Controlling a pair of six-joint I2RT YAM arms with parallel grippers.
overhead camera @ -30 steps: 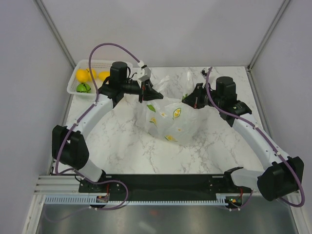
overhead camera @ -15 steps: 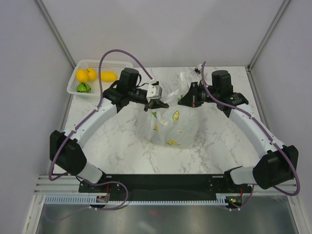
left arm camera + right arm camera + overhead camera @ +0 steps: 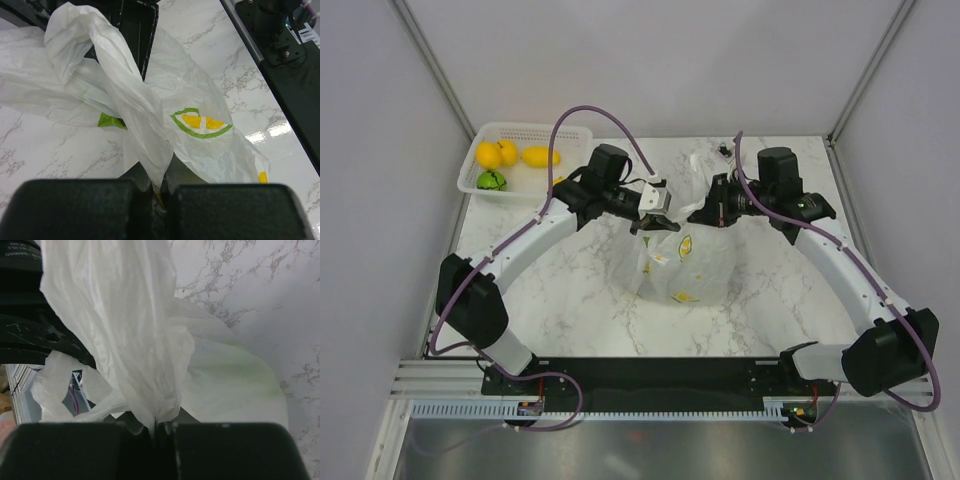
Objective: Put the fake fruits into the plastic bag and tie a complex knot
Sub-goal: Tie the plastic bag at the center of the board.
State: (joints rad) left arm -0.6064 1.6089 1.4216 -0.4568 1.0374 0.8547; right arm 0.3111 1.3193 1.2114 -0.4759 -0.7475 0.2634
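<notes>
The plastic bag [image 3: 682, 265], white with lemon prints, stands full at the table's middle. My left gripper [image 3: 658, 222] is shut on one twisted handle loop [image 3: 131, 107] at the bag's top left. My right gripper [image 3: 702, 214] is shut on the other handle loop [image 3: 131, 335] at the bag's top right. The two grippers are close together above the bag, and the handles cross between them. Two yellow fake fruits [image 3: 498, 154], a yellow mango [image 3: 540, 156] and a green one [image 3: 491, 180] lie in the white basket. No tight knot shows.
The white perforated basket [image 3: 572, 133] sits at the back left corner beside the left wall. The marble table [image 3: 570, 290] has a black rail along its near edge. The arm cables arch above both wrists.
The left gripper has moved toward the right one with the handles in them, rightward and toward the near edge. The bag has been drawn slightly narrower at the top beneath them.
</notes>
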